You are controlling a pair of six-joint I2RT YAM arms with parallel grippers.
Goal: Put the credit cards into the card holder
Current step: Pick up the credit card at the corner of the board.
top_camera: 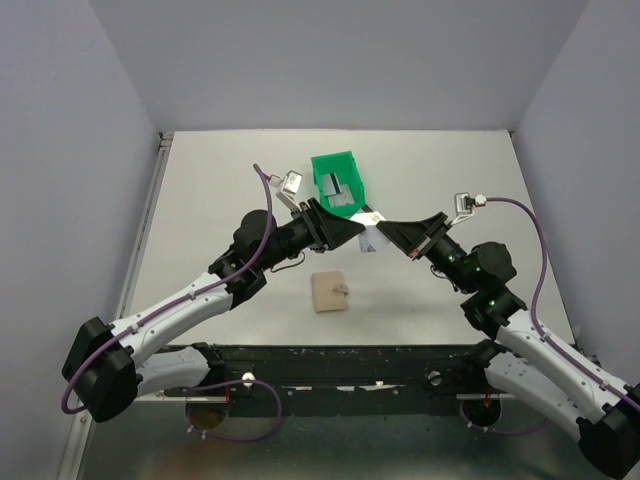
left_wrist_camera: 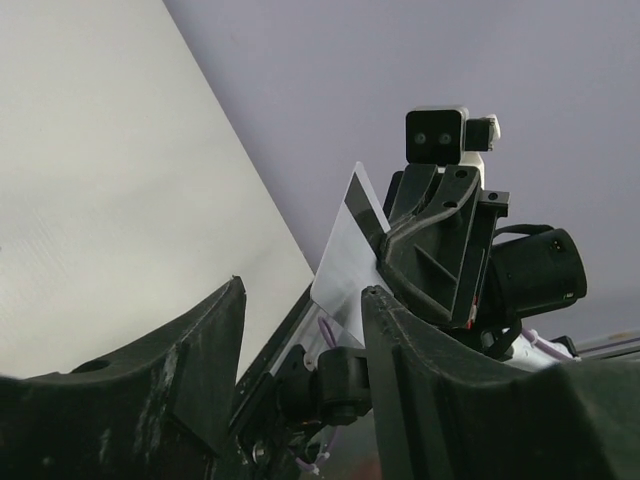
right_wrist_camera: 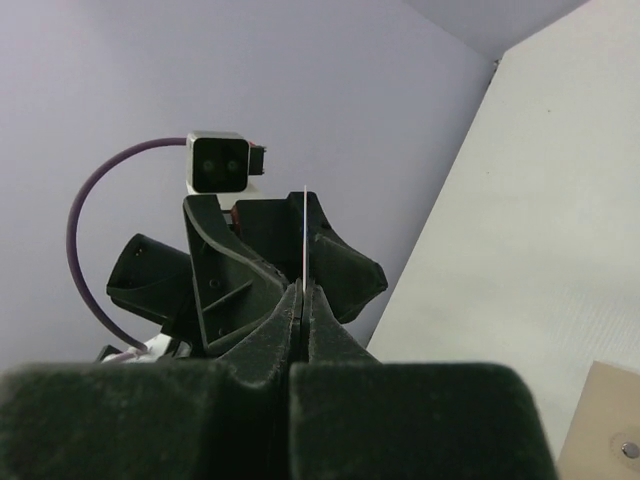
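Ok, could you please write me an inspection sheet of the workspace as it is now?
Surface: pale grey table, no spills seen.
Job's things: tan card holder lies closed near the arms; striped card is held up off the table; second card seems to lie in the green bin.
Clutter: nothing seen beyond the bin.
Tools: right tool shut on the striped card; left tool open, facing that card.
Cables: purple cables, one looping off each arm.
Surroundings: plain grey walls on three sides.

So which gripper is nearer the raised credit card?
Right. The right gripper is shut on the credit card, pinching one edge; the left gripper faces it, open, not gripping it.
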